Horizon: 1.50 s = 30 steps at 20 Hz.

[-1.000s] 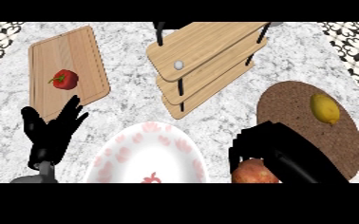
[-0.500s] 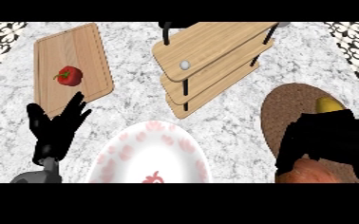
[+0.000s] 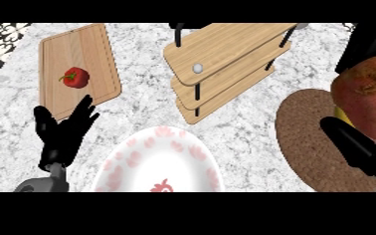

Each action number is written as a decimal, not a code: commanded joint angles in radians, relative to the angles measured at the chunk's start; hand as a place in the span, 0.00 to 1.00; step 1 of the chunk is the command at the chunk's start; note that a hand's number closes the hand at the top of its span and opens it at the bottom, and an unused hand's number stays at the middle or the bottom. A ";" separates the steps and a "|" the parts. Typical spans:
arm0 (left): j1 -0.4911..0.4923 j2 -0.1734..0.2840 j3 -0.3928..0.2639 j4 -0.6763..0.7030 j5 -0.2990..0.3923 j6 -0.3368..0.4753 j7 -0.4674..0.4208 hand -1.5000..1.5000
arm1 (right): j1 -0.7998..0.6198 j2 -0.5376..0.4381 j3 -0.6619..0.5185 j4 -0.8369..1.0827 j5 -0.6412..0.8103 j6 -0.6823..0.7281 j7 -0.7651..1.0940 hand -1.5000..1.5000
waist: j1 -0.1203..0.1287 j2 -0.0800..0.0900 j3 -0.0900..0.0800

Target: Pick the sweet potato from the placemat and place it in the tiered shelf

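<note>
Speckled grey-white counter (image 3: pixel 140 104) fills the view. At far left a wooden cutting board (image 3: pixel 97 64) lies flat with a red pepper (image 3: pixel 74 77) on it. Below it the left hand (image 3: pixel 62 134) rests near the lower edge, fingers spread and upward, holding nothing, its fingertips just over the board's near corner. Next comes a white plate (image 3: pixel 140 159) with a red pattern, at the bottom edge. Above and to the right stands the wooden tiered shelf (image 3: pixel 228 50), a small white ball (image 3: pixel 197 68) on its top board. At the right edge the brown round placemat (image 3: pixel 308 144) lies flat; above it the right hand (image 3: pixel 351 142) is curled round the sweet potato (image 3: pixel 356 97), raised close to the camera, with a sliver of yellow showing beneath
</note>
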 commanded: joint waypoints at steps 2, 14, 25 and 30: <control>0.029 -0.026 -0.022 0.016 -0.019 0.014 0.021 0.50 | -0.200 -0.096 -0.084 0.255 -0.037 0.029 -0.012 1.00 | 0.010 0.008 -0.003; -0.026 0.004 0.011 0.018 -0.016 -0.006 0.059 0.50 | -0.342 -0.088 0.059 0.634 0.153 0.080 -0.294 1.00 | 0.015 0.012 -0.002; -0.011 -0.037 0.008 0.116 -0.036 -0.032 -0.058 0.50 | -0.326 0.001 0.137 0.860 0.391 -0.100 -0.579 1.00 | 0.012 0.014 -0.003; 0.007 -0.018 0.013 0.046 -0.025 -0.046 -0.005 0.50 | -0.388 0.019 0.132 0.996 0.439 -0.142 -0.654 1.00 | 0.015 0.012 -0.002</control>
